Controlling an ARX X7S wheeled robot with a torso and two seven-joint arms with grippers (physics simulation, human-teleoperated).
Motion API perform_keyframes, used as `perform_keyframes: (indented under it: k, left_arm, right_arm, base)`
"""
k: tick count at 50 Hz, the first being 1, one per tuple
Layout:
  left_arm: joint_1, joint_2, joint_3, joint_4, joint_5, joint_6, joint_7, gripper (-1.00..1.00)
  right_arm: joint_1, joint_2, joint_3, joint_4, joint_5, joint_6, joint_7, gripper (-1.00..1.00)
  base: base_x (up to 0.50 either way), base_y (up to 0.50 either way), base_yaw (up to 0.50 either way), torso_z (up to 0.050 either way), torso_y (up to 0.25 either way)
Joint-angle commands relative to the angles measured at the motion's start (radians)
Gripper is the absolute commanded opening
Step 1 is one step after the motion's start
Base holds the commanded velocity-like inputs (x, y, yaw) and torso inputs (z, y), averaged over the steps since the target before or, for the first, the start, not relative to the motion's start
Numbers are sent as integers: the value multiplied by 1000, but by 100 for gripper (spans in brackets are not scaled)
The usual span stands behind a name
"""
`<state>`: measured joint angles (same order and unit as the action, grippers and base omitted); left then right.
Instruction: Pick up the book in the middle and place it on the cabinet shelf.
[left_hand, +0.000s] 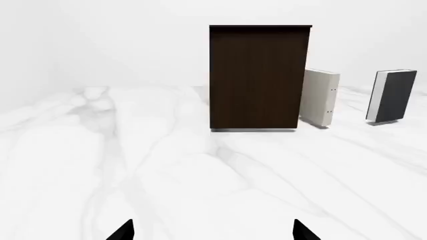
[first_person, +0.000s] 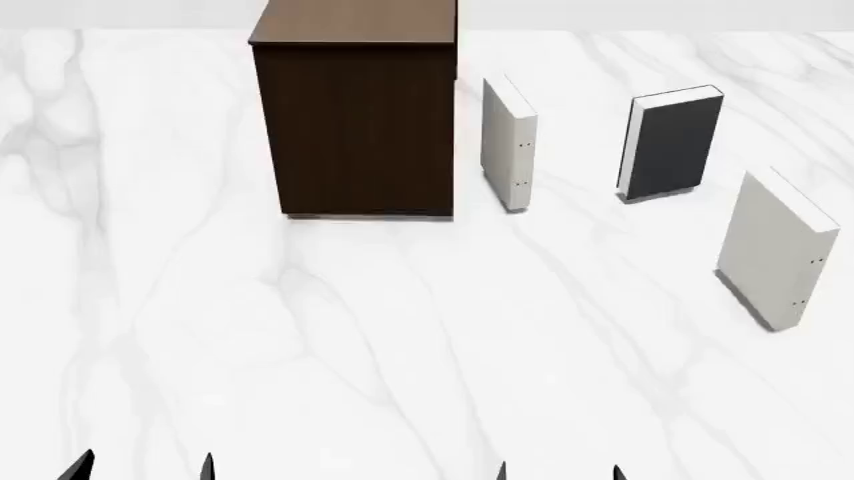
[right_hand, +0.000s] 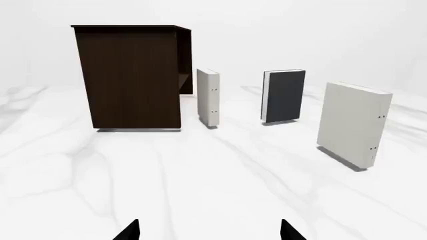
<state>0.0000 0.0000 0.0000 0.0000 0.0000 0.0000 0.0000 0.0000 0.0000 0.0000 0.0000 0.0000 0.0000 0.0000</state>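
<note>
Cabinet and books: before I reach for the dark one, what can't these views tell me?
- Cabinet: head view's upper edge cuts off the back of its top; both wrist views show that top edge-on.
- Dark grey book: far cover faces away in all views.
- Left gripper and right gripper: only fingertips show at the frame edges.
- Left wrist: the nearest whitish book is out of frame.

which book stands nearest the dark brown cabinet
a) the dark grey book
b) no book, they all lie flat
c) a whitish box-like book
c: the whitish box-like book stands upright just beside the cabinet, while the dark grey book stands farther off, past it.
</note>
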Motion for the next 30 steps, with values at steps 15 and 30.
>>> perform_keyframes:
  k: [15,30]
  left_arm:
    - [0,-56,71,13,-10,-35,-74,100]
    - [40,-86,73,287,-57,-114,-100,100]
  right_arm:
    - [-6,53,-56,-15,56,4,67,100]
    - [-36,62,-46,-227,132,60,133,100]
  base:
    - [0,0,0,0,0]
    - [0,0,0,0,0]
